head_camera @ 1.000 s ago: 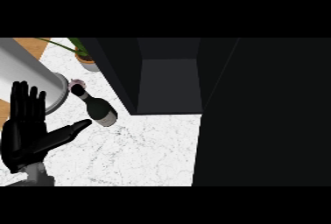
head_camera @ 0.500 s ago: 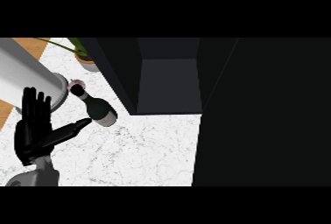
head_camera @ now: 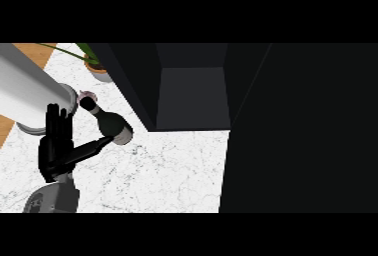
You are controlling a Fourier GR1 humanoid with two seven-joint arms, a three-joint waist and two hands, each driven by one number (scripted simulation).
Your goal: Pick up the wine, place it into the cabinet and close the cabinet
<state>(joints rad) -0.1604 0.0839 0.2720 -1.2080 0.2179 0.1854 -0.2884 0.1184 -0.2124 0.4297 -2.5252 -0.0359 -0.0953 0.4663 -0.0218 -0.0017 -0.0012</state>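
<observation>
The wine bottle [head_camera: 111, 126] is dark, with a black cap. It stands on the white marble counter [head_camera: 162, 175], just left of the cabinet. The dark cabinet [head_camera: 193, 95] is open, and its grey inside shows at the top middle. A wide black panel [head_camera: 303, 130], probably its door, fills the right side. My left hand [head_camera: 55, 150] is open to the left of the bottle, fingers straight. Its thumb [head_camera: 92, 147] reaches to the bottle's lower part, apparently touching it. My right hand shows nowhere.
A large pale cylinder [head_camera: 29, 97] stands right behind my left hand and close to the bottle's neck. Further back sits a potted plant [head_camera: 100, 71]. The counter's left edge [head_camera: 6, 131] borders a wooden floor.
My left hand has moved right and a little up towards the bottle, turning more edge-on, and its thumb now reaches the bottle's base. The bottle has not moved.
</observation>
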